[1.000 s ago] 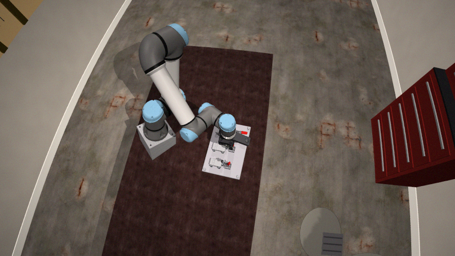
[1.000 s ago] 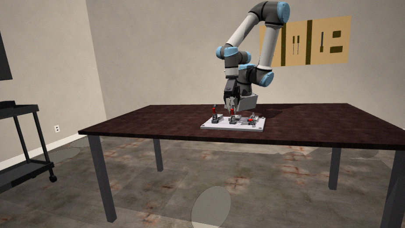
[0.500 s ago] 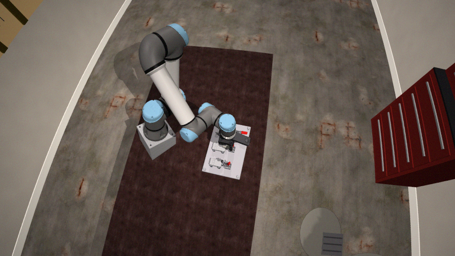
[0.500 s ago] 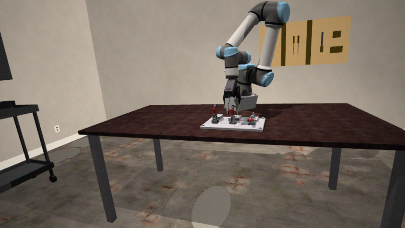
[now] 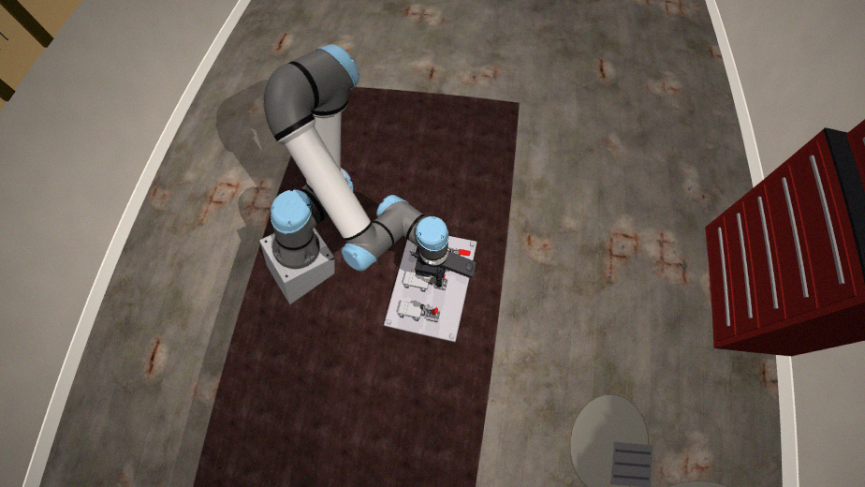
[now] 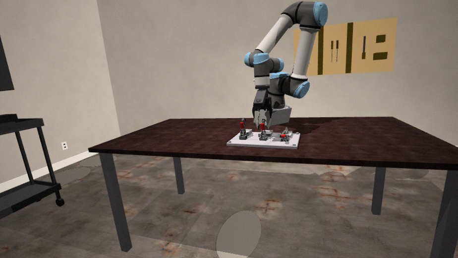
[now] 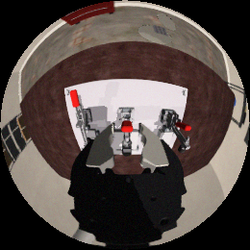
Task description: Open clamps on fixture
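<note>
The fixture (image 5: 420, 328) (image 6: 260, 144) (image 7: 125, 88) lies flat on the bench (image 5: 339, 375) (image 6: 192, 138) (image 7: 130, 62), in front of the arm (image 5: 327, 182) (image 6: 275, 33), with three red-handled clamps in a row on it. The end effector (image 5: 431, 281) (image 6: 262, 128) (image 7: 126, 123) points down at the middle clamp (image 5: 440, 284) (image 6: 262, 137) (image 7: 126, 112). Its fingers are partly open, well short of full width, and stand on either side of the middle handle (image 6: 262, 127) (image 7: 127, 126). The wrist view shows a gap on both sides of that handle, so nothing is gripped.

The middle handle is upright in the exterior view, and its clamp's bar is up too. The clamp on the left of the exterior view, the outer clamp (image 5: 432, 314) (image 6: 243, 135) (image 7: 168, 117), likewise has its handle upright and its bar raised. Whether either is fully open I cannot tell. The far clamp (image 5: 453, 250) (image 6: 284, 138) (image 7: 82, 115), at the other end, has its handle low and pointing outward, with its bar down towards its part; it looks shut.

Two pale blocks (image 5: 415, 281) sit on the fixture in the top view, beside the middle and outer clamps
</note>
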### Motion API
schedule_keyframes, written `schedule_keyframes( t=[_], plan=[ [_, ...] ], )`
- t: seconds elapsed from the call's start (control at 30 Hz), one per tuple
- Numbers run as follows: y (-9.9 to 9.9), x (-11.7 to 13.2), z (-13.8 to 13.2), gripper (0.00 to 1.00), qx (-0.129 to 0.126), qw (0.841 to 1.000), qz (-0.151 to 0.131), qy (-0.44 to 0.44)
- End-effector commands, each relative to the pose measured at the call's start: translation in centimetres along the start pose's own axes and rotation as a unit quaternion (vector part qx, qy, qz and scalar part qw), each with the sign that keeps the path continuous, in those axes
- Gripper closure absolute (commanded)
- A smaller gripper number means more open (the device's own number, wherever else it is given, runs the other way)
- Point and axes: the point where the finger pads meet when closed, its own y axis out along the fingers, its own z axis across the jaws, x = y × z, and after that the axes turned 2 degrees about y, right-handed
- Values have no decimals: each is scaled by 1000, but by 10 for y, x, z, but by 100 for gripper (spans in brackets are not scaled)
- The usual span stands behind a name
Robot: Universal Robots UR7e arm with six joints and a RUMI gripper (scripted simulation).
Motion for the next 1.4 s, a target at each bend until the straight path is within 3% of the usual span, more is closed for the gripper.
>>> schedule_keyframes(
  t=[0.0,0.37,0.8,1.37],
  plan=[
    [0,0,0,72,0,1000,1,0],
    [-13,0,0,72,0,1000,1,0],
    [-47,0,0,72,0,1000,1,0],
    [-50,0,0,72,0,1000,1,0]
  ],
)
